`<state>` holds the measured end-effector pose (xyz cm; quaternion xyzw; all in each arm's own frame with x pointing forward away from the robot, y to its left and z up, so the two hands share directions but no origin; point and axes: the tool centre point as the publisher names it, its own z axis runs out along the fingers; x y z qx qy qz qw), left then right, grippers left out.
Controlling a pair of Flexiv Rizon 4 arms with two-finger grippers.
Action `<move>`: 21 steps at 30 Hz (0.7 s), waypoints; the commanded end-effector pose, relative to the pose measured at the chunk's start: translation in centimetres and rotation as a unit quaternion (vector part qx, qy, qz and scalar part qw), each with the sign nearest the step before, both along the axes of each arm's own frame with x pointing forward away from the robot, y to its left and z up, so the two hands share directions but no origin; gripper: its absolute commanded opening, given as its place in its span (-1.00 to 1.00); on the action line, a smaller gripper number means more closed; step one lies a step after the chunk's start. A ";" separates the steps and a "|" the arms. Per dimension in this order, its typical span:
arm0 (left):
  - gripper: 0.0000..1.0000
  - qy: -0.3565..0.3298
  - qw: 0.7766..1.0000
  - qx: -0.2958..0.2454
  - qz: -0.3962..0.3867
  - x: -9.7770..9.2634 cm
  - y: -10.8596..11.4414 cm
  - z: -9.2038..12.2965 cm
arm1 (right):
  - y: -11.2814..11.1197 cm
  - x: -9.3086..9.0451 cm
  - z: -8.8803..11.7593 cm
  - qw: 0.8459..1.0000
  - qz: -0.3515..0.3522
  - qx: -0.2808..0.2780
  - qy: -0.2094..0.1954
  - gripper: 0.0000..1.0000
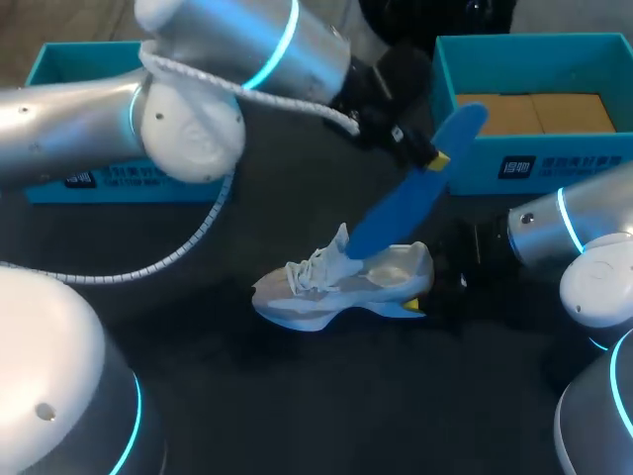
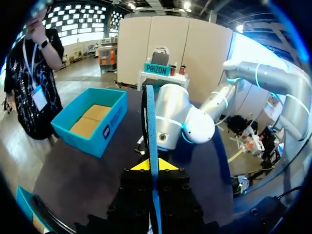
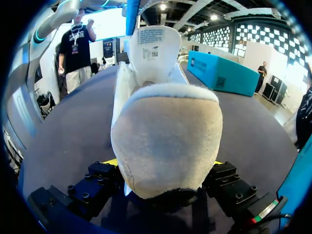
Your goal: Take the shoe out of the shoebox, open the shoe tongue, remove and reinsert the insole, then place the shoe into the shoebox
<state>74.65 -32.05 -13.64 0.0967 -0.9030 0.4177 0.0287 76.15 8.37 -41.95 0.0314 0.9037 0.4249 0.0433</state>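
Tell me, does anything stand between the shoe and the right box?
Yes: the insole, held by the left jaws, slants from the shoe up toward that box.

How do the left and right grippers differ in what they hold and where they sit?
The left gripper pinches the thin blue insole, the right gripper clamps the heel of the white shoe. The left gripper is raised above the table, the right gripper low at it. Both are shut on something.
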 end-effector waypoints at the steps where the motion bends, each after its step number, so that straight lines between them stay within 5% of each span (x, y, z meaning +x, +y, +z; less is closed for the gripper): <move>1: -1.00 0.087 0.989 -0.042 -0.115 -0.1 1.3 1.0 | 0.1 0.0 0.1 1.000 0.000 -0.001 0.000 -1.00; 21: -1.00 0.094 0.985 -0.052 -0.135 0.1 1.6 1.7 | 0.1 0.0 0.1 1.000 0.000 -0.001 0.000 -1.00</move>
